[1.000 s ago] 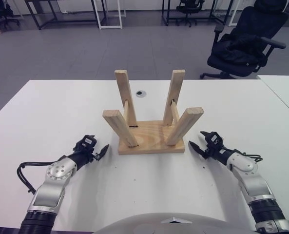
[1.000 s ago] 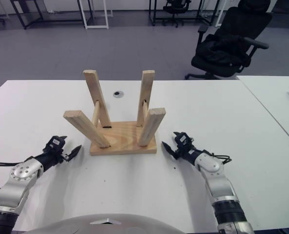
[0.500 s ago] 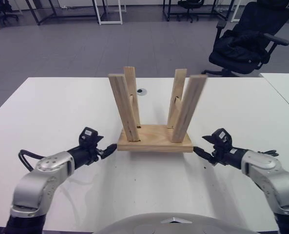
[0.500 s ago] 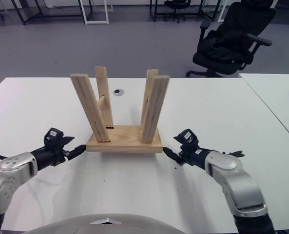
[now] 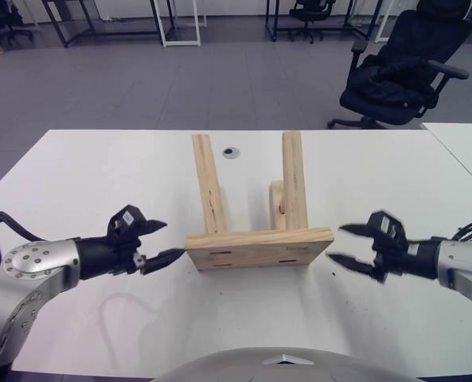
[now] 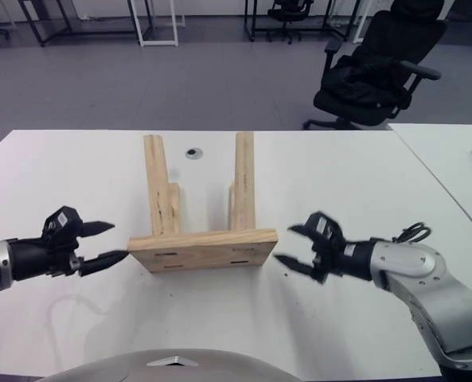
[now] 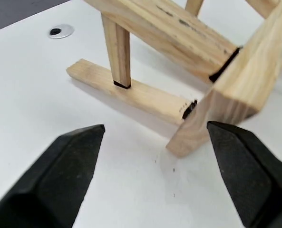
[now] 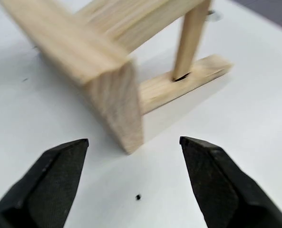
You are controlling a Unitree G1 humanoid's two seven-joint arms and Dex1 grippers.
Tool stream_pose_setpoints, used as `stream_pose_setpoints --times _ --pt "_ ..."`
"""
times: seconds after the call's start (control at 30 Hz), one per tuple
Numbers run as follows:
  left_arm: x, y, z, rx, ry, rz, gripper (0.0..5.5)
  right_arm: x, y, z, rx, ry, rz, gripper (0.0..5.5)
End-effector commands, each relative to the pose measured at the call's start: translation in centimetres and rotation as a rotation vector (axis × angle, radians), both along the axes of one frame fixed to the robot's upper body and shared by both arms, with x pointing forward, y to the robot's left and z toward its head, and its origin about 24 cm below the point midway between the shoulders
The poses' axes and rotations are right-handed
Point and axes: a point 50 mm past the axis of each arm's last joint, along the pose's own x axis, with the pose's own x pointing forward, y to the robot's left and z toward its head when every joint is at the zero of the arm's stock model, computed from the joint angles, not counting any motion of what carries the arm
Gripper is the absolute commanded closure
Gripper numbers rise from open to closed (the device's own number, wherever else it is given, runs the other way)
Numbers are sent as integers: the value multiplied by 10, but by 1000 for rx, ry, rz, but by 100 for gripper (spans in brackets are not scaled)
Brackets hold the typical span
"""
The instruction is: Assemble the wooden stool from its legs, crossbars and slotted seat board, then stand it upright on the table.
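The left pincer hangs released, its two black fingers spread wide, well above the table on the left side of its near half. Its tips sit just beside the left end of the seat board. In the left wrist view the left pincer has its fingers parted, with the board's lower corner ahead of the gap between them; whether one tip touches the wood I cannot tell. The right pincer is likewise released, fingers apart, near the right end of the seat board with a small stretch of bare table between them. In the right wrist view the right pincer faces that end of the board, and a tiny dark speck lies on the table below it. The wooden stool lies on its side in the middle of the table. Its slotted seat board stands on one long edge, its flat face turned toward the near edge. The legs stretch away toward the far edge, the lower ones resting on the table. A flat-sided crossbar joins a lower leg to the leg above it. A small round grommet sits in the table near the far edge, between the leg ends. A black office chair stands on the floor beyond the far right corner.
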Motion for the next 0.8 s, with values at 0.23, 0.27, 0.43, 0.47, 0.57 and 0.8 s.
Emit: stream_pose_setpoints --times 0.23,0.27,0.43,0.47,0.57,0.8 --pt "23 -31 -14 -110 8 -302 178 48 24 -11 129 -63 293 189" --pt "26 -37 -16 -126 1 -324 201 50 28 -13 140 -56 310 210" --pt "38 -54 -12 -194 -57 -374 279 51 33 -16 142 -29 348 292" --pt "40 -54 -12 -195 -65 -374 305 51 33 -17 142 -28 349 320" --pt "39 -53 -14 -178 -52 -397 345 50 34 -17 152 -43 354 363" --pt "38 -42 -1 -152 -49 -448 395 56 45 7 288 -125 390 386"
